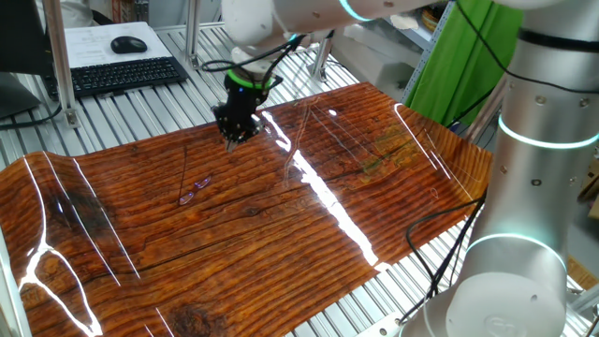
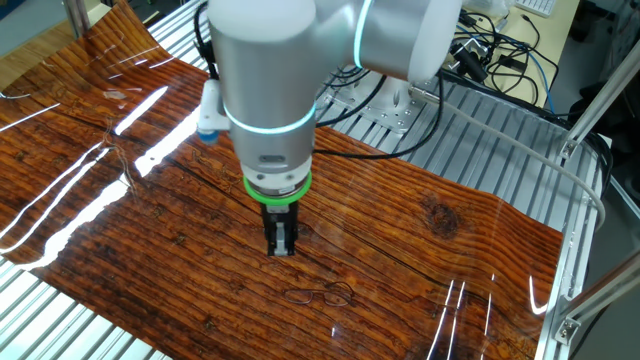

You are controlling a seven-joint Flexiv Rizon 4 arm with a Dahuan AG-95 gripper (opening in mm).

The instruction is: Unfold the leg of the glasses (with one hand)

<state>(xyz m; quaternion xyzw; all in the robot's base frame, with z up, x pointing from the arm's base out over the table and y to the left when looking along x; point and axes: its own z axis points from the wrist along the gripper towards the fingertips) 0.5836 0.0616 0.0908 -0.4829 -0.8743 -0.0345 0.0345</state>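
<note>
The glasses (image 1: 196, 190) are tiny pinkish-purple wire spectacles lying flat on the wood-grain mat (image 1: 281, 243). In the other fixed view the glasses (image 2: 320, 295) lie in the lower middle of the picture. A leg cannot be told apart from the frame at this size. My black gripper (image 1: 234, 137) hangs over the mat, behind and to the right of the glasses and apart from them. In the other fixed view the gripper (image 2: 281, 246) points straight down just behind the glasses. Its fingers stand close together and hold nothing.
A keyboard (image 1: 122, 73) and a mouse (image 1: 128, 44) lie on the slatted table behind the mat. Black cables (image 1: 440, 243) hang at the mat's right edge by the robot base (image 1: 524, 234). White glare streaks cross the mat.
</note>
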